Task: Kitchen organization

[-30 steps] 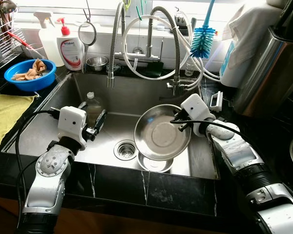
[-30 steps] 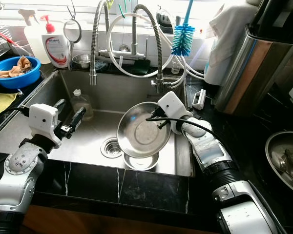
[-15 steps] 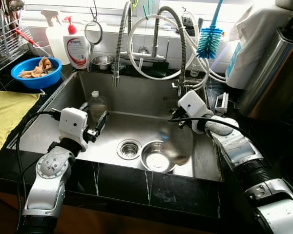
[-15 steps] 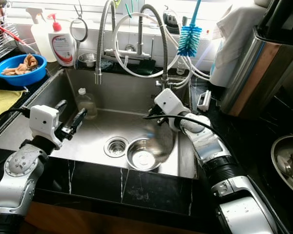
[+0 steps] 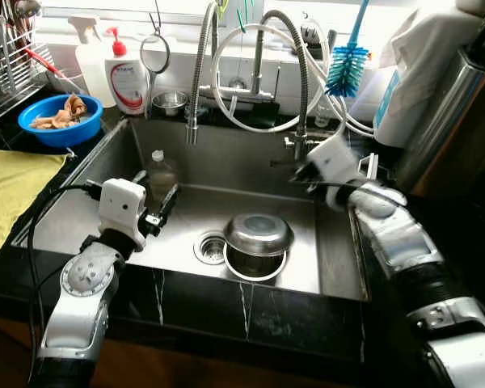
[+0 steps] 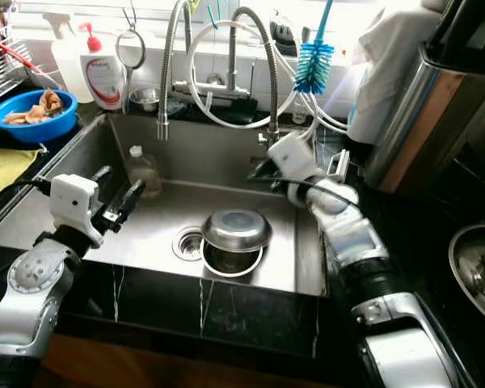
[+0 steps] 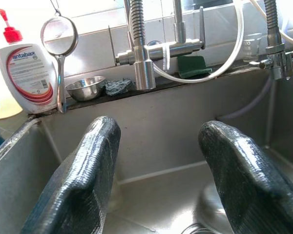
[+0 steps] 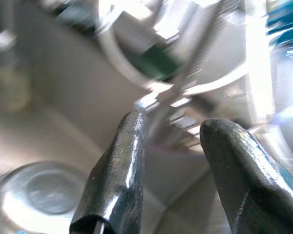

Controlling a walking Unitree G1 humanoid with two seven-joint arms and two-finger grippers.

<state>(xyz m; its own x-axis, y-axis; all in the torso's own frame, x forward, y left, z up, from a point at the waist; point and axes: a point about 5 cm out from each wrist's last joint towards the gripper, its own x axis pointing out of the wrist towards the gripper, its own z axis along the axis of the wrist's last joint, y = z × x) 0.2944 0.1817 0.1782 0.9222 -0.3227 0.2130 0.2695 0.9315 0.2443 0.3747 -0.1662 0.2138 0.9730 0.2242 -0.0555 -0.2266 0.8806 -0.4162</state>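
A steel bowl (image 5: 259, 234) lies upside down in the sink (image 5: 226, 170), resting on the rim of a second bowl (image 5: 255, 265) that sits upright beneath it, near the sink's front edge and just beside the drain (image 5: 209, 246). The lower bowl is mostly covered, with only its front rim and part of its wall in sight.

The right gripper (image 8: 173, 161) hangs above the sink's back right corner, close to the tap fittings, its two fingers spread apart with nothing between them; its arm is blurred in both eye views. The left gripper (image 7: 158, 161) hovers over the left half of the sink, fingers wide and empty, pointing toward the back wall.

A clear plastic bottle (image 5: 159, 174) stands against the sink's back left corner, partly screened by the left gripper. On the ledge behind the sink stand a soap dispenser (image 5: 126, 71), a spray bottle (image 5: 90, 56), a hanging strainer (image 5: 154, 55), a small steel bowl (image 5: 170, 103) and a green sponge (image 7: 191, 66). Coiled hoses (image 5: 250, 73) loop over the back of the sink. A blue bottle brush (image 5: 345, 69) hangs at the right. Left of the sink sit a blue bowl (image 5: 59, 123) of scraps and a yellow cloth (image 5: 6, 190), cut off by the frame. A large steel pot (image 5: 453, 121) stands on the right counter.
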